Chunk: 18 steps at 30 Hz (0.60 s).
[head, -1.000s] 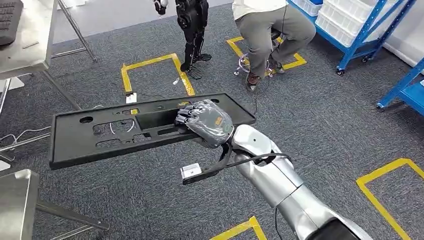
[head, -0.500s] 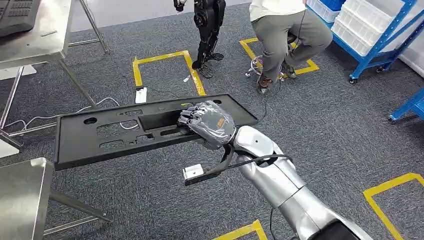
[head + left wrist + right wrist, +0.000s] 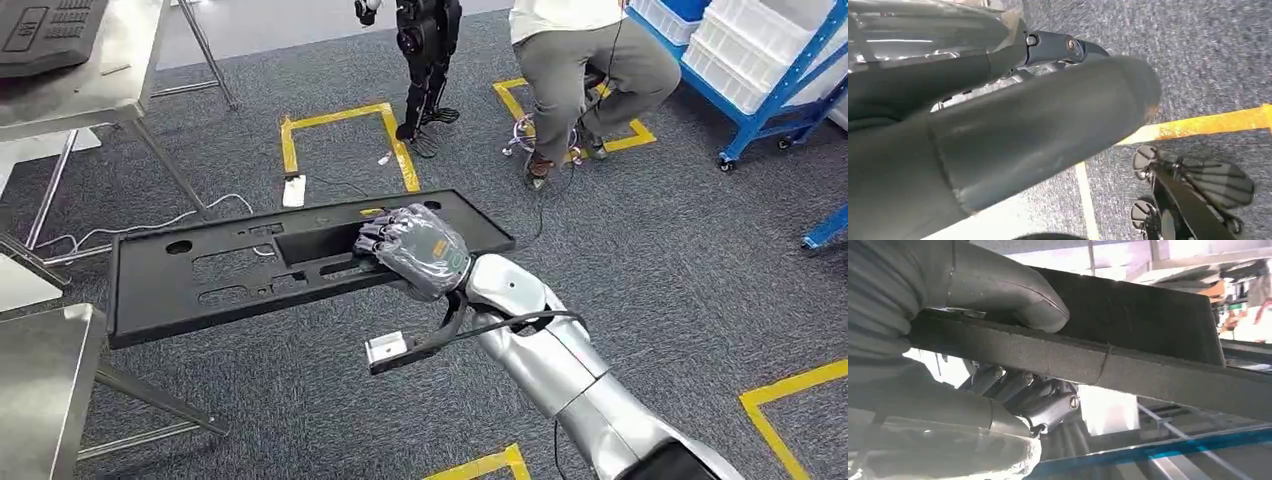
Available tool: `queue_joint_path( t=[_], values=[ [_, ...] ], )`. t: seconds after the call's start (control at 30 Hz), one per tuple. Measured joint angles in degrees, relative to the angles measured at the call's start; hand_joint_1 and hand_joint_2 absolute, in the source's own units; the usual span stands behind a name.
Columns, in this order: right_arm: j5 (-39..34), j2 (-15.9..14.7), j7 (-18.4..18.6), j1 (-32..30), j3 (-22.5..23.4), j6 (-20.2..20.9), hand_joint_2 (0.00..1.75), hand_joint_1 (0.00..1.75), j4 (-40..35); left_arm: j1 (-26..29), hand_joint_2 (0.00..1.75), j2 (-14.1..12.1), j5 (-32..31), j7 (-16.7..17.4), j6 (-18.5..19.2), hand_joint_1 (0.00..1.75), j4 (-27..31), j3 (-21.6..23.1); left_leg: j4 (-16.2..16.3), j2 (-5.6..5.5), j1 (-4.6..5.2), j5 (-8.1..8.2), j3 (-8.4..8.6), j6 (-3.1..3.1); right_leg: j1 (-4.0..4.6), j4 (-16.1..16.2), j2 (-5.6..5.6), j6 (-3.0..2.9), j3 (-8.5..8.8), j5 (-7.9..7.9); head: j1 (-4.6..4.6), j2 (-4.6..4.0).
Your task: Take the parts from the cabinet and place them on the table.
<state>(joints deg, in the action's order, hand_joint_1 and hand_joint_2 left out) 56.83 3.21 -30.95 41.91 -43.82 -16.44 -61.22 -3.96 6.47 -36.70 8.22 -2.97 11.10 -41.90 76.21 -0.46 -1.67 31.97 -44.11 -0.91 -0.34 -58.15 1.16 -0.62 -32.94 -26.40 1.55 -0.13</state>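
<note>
While right hand (image 3: 417,247) fingers (image 3: 1013,290) clamp long flat black panel (image 3: 230,270), left unclear.

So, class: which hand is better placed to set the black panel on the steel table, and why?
The right hand: it already grips the black panel near its right end, holding it above the carpet beside the steel table. The left hand holds nothing.

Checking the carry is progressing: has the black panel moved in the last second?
Yes. The black panel, gripped by the right hand, sits further left against the yellow floor square, nearer the steel table; the robot itself turned.
</note>
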Motion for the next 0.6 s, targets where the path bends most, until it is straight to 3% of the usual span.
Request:
queue_joint_path(
  t=[0.03, 0.1, 0.13, 0.17, 0.27, 0.3, 0.33, 0.37, 0.43, 0.47, 0.5, 0.53, 0.6],
  values=[
    [0.0, 0.0, 0.0, 0.0, 0.0, 0.0, 1.75, 1.68, 0.0, 0.0, 0.00, 0.0, 0.0, 0.0, 0.0, 0.00, 0.0, 0.0, -2.7, 0.04, 0.01, -1.79, 1.27, 0.25, 0.14, 0.0, 0.21, -0.04, 0.02, -0.03, 0.00, 0.00],
    [0.1, 0.0, -0.1, 0.1, 0.0, -0.2, 1.75, 1.68, 0.0, 0.0, 0.00, 0.0, -0.1, 0.0, 0.0, 0.00, 0.0, 0.0, -13.1, 1.09, 0.25, -6.50, 6.82, 1.10, 0.34, 0.0, 0.84, -0.10, 0.22, -0.11, 0.00, 0.00],
    [0.1, 0.0, -0.1, 0.1, 0.0, -0.4, 1.75, 1.68, 0.0, -0.1, 0.00, 0.0, -0.2, 0.0, 0.0, 0.00, 0.0, 0.0, -17.3, 3.95, 0.84, -6.86, 8.90, 1.69, 0.46, 0.0, 1.07, -0.10, 0.28, -0.15, -0.02, 0.00],
    [0.1, -0.1, -0.1, 0.1, 0.1, -0.5, 1.75, 1.68, 0.0, -0.3, 0.00, -0.1, -0.3, 0.0, 0.0, 0.00, 0.0, 0.0, -17.5, 3.82, 1.24, -6.96, 8.91, 1.77, 1.05, 0.0, 1.39, 0.13, 0.10, -0.28, -0.15, 0.00],
    [0.1, -0.1, -0.2, 0.0, 0.0, -0.7, 1.75, 1.68, 0.0, -0.3, 0.00, -0.1, -0.3, 0.1, 0.0, 0.00, 0.0, 0.0, -17.6, 2.13, 1.63, -7.18, 8.50, 2.15, 0.78, 0.2, 2.71, 0.49, 0.24, -0.32, -0.07, 0.00],
    [0.1, -0.1, -0.2, 0.0, 0.1, -0.8, 1.75, 1.68, 0.0, -0.3, 0.00, -0.1, -0.4, 0.1, 0.0, 0.00, 0.0, 0.0, -18.4, 1.72, 1.04, -7.81, 8.97, 2.79, 0.95, -0.2, 2.53, 0.92, -0.02, -0.75, -0.06, 0.00],
    [0.1, -0.2, -0.2, 0.0, 0.2, -0.9, 1.75, 1.68, 0.0, -0.3, 0.00, 0.0, -0.4, 0.1, 0.0, 0.00, 0.0, 0.0, -18.7, 1.36, 1.02, -7.97, 9.16, 2.96, 0.63, -1.4, 1.05, 1.06, -0.54, -1.48, -0.15, 0.00],
    [0.1, -0.3, -0.2, 0.1, 0.2, -1.1, 1.75, 1.68, 0.0, -0.3, 0.00, 0.0, -0.4, 0.1, 0.0, 0.00, 0.0, 0.0, -18.8, 0.91, 1.01, -8.15, 9.13, 3.32, 0.52, -4.9, -0.15, 0.78, -2.00, -3.37, -0.07, 0.00],
    [0.1, -0.8, -0.2, -0.2, 0.2, -1.2, 1.75, 1.68, 0.0, -0.4, 0.00, -0.1, -0.3, 0.1, 0.0, 0.00, 0.0, 0.0, -18.7, -0.35, 1.02, -8.15, 9.03, 3.33, 0.29, -14.8, -0.75, 0.53, -6.57, -7.29, -0.26, 0.00],
    [0.1, -1.0, -0.2, -0.5, 0.2, -1.2, 1.75, 1.68, 0.1, -0.4, 0.00, -0.1, -0.3, 0.1, 0.0, 0.00, 0.0, 0.0, -18.7, -0.96, 1.02, -8.15, 8.99, 3.32, 0.27, -18.3, -0.81, 0.72, -8.34, -8.27, -0.33, 0.00],
    [0.1, -1.1, -0.2, -0.7, 0.2, -1.2, 1.75, 1.68, 0.1, -0.3, 0.00, 0.0, -0.4, 0.1, 0.0, 0.00, 0.0, 0.0, -18.7, -1.53, 1.01, -8.17, 9.00, 3.31, 0.21, -19.1, -0.86, 1.11, -8.90, -8.14, -0.33, 0.00],
    [0.1, -1.2, -0.2, -0.7, 0.2, -1.2, 1.75, 1.68, 0.1, -0.3, 0.00, 0.0, -0.4, 0.1, 0.0, 0.00, 0.0, 0.0, -18.7, -2.18, 0.98, -8.18, 9.02, 3.27, 0.02, -16.8, -0.88, 1.67, -7.98, -6.85, -0.31, 0.00],
    [0.1, -1.2, -0.2, -0.6, 0.2, -1.2, 1.75, 1.68, 0.1, -0.3, 0.00, 0.1, -0.3, 0.1, 0.0, 0.00, 0.0, 0.0, -18.4, -3.55, 0.85, -8.17, 9.10, 3.02, -0.62, -5.8, -1.64, 2.97, -2.72, -2.12, -0.31, 0.00]
  ],
)
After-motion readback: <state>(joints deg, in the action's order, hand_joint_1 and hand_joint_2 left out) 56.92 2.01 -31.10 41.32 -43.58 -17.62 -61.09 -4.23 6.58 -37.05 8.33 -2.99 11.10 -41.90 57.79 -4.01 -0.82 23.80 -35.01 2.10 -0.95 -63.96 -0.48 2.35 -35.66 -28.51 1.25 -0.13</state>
